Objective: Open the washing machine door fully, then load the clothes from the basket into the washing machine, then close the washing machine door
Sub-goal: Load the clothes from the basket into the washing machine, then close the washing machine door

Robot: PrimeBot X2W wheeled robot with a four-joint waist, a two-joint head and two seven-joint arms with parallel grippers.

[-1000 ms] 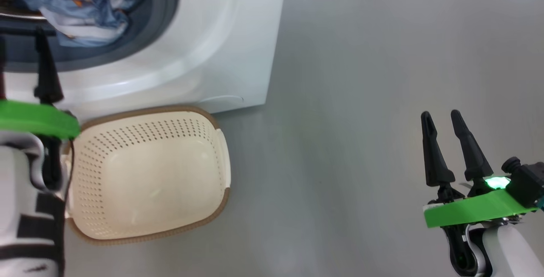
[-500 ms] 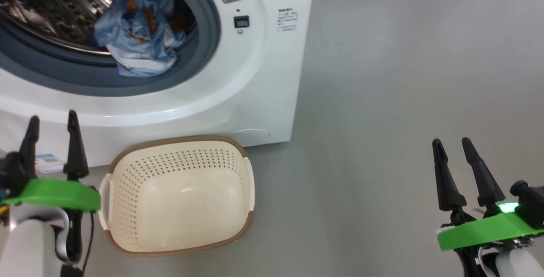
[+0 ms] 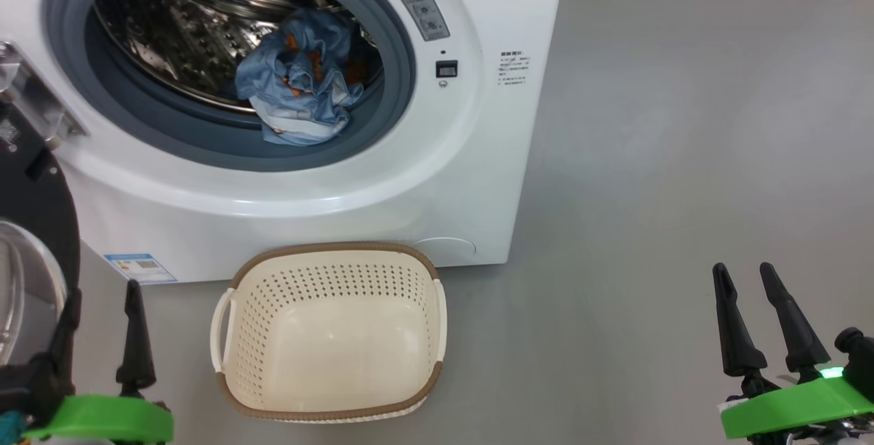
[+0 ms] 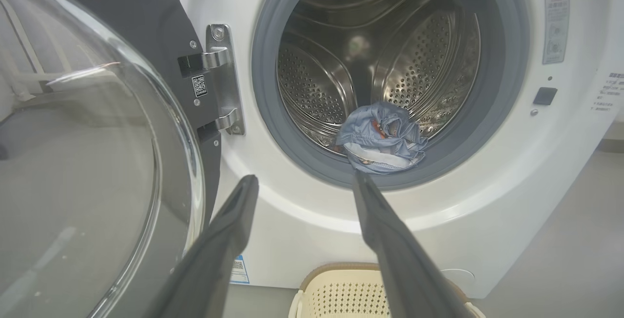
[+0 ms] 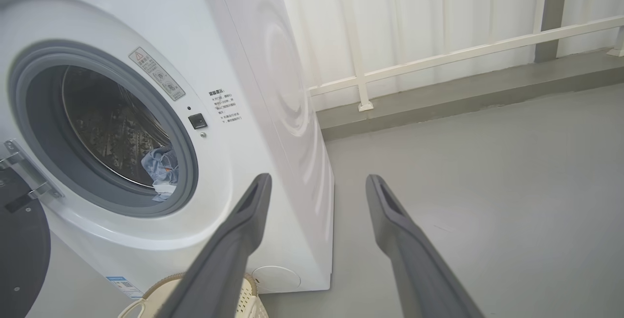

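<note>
The washing machine [image 3: 478,179] stands with its door [image 3: 34,226] swung wide to the left. The clothes [image 3: 300,87], a light-blue bundle, lie in the steel drum at the front of its mouth. On the floor before the washer sits the basket [image 3: 334,248] with nothing in it. My left gripper [image 3: 102,289] is open, low and left of the basket, beside the door glass [image 4: 73,162]. It [image 4: 305,177] points at the clothes [image 4: 382,135] from a distance. My right gripper [image 3: 742,267] is open over bare floor far to the right; it [image 5: 318,177] faces the washer's corner [image 5: 253,113].
Grey floor [image 3: 683,124] stretches to the right of the machine. Behind it, a white railing [image 5: 438,59] runs along a pale wall above a raised kerb. A small blue label [image 3: 140,267] marks the washer's lower left front.
The head camera has swung, bringing the whole drum mouth into the picture. My left gripper has drawn back from the drum opening to low beside the basket. The clothes stay in the drum.
</note>
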